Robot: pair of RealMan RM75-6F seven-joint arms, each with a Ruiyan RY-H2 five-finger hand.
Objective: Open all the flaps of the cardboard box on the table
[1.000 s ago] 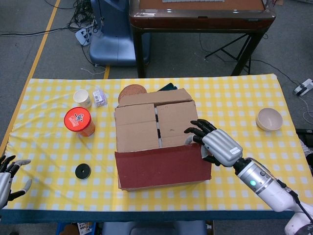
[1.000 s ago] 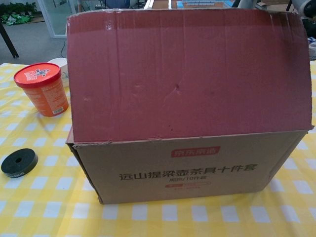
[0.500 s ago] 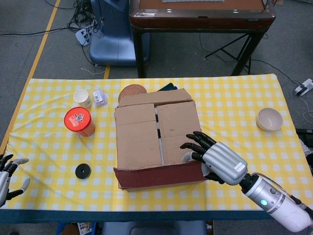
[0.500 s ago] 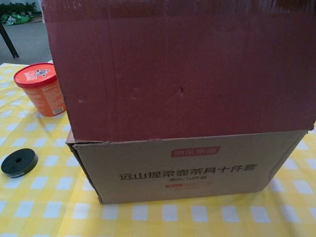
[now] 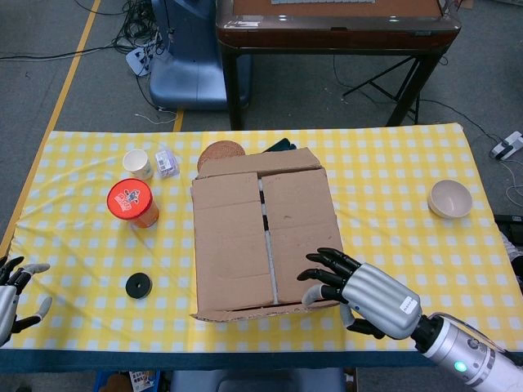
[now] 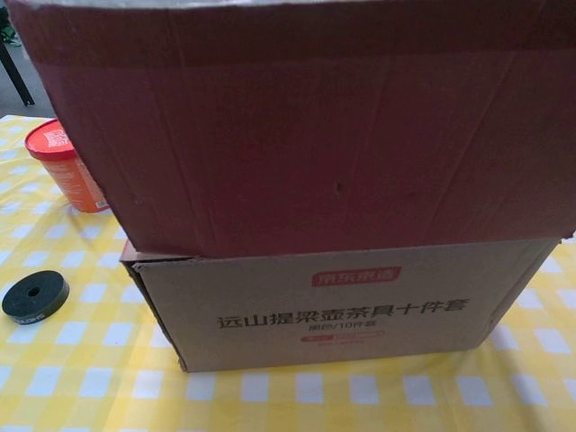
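Right hand (image 5: 369, 288) at near right corner of cardboard box (image 5: 263, 237), fingers spread, dark fingertips (image 5: 315, 278) on or just over near edge; actual grip cannot tell. Box mid-table on yellow checked cloth (image 5: 392, 180). Near flap (image 6: 297, 126) raised, red outer face filling chest view; two top flaps flat, closed; box contents hidden. Left hand (image 5: 12, 290) at table's near left edge, fingers apart, empty. Orange tub (image 5: 132, 202), red lid on, left of box. White cup (image 5: 137, 163) behind tub. Black ring (image 5: 138, 285) near front left. Beige bowl (image 5: 450, 198) far right, contents not visible.
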